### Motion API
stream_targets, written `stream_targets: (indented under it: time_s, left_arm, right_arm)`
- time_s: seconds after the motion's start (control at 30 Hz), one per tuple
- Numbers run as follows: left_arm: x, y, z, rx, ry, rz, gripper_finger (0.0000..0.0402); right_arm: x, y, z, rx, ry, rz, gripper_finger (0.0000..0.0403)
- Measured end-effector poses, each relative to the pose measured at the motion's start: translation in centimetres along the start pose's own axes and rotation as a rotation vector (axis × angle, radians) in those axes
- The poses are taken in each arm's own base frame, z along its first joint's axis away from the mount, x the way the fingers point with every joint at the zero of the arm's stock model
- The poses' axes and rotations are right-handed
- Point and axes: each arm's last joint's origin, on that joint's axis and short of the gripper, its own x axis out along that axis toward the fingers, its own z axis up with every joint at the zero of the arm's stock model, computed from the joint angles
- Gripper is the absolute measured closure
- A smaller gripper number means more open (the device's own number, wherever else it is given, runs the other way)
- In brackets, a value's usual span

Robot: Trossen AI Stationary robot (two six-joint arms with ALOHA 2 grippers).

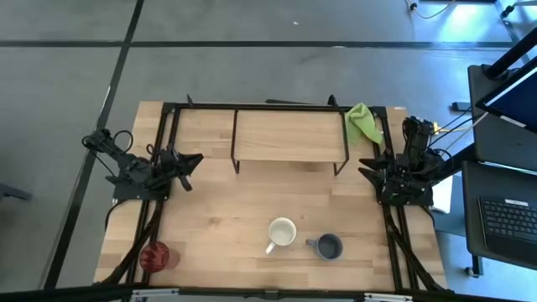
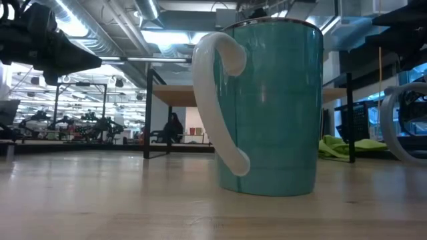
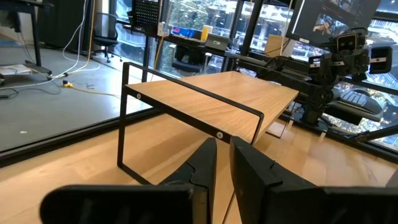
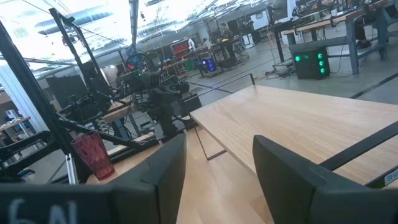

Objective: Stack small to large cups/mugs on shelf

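Note:
The white handled mug (image 1: 282, 232) stands upright on the table near the front middle. In the low view (image 2: 267, 107) its outer wall looks teal with a white handle. The small dark grey mug (image 1: 327, 246) stands just right of it. The red tumbler (image 1: 155, 256) stands at the front left and also shows in the right wrist view (image 4: 93, 155). The light-wood shelf (image 1: 289, 134) stands on dark wire legs at the far middle, with nothing on its board. My left gripper (image 1: 191, 164) is shut and empty left of the shelf. My right gripper (image 1: 367, 166) is open and empty right of the shelf.
A green cloth (image 1: 362, 122) lies at the shelf's far right end. Black frame rails (image 1: 168, 126) run along the table's left, right and far sides. Bare wood lies between the shelf and the mugs.

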Motion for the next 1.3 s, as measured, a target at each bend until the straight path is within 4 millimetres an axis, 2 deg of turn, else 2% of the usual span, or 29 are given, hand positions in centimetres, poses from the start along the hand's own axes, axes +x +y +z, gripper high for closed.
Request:
stream_targets:
  time_s: [0.33,0.5,0.7,1.1,1.23,1.3]
  left_arm:
    - [0.0,0.0,0.0,0.0,0.0,0.0,0.036]
    - [0.0,0.0,0.0,0.0,0.0,0.0,0.036]
    - [0.0,0.0,0.0,0.0,0.0,0.0,0.036]
    - [0.0,0.0,0.0,0.0,0.0,0.0,0.036]
    - [0.0,0.0,0.0,0.0,0.0,0.0,0.036]
    - [0.0,0.0,0.0,0.0,0.0,0.0,0.036]
  right_arm:
    - [0.1,0.1,1.1,0.022,-0.038,0.043,0.0217]
    - [0.1,0.6,3.6,0.201,-0.169,0.29,0.0217]
    - [-0.3,1.2,4.5,0.288,-0.28,0.584,0.0217]
    - [-0.3,1.3,4.4,0.263,-0.283,0.598,0.0217]
    - [-0.2,1.0,4.8,0.289,-0.294,0.543,0.0217]
    - [-0.2,0.7,5.3,0.369,-0.298,0.516,0.0217]
